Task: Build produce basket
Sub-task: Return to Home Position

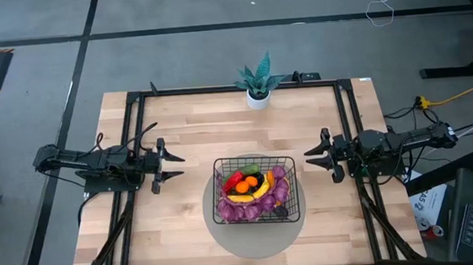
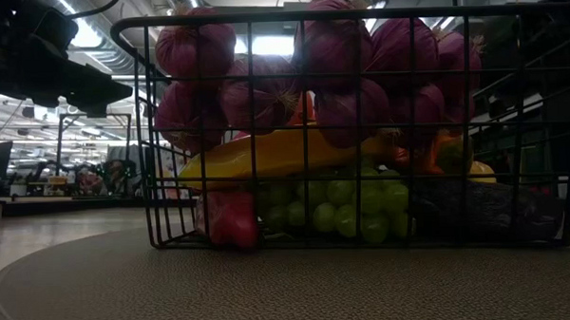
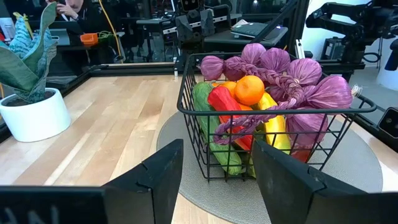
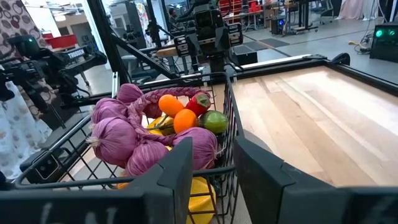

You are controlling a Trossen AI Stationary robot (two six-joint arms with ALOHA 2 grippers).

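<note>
Flanking basket, left end effector, right end effector perhaps nearer

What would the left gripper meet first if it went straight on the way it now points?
Most likely the near wire side of the basket: the open left gripper points at it across bare table. Its exact height is unclear.

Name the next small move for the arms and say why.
Probably retract both arms to rest. The left gripper and right gripper are open, empty and clear of the basket, one on each side. The produce sits piled inside it on the grey disc, so nothing looks left to place.
</note>
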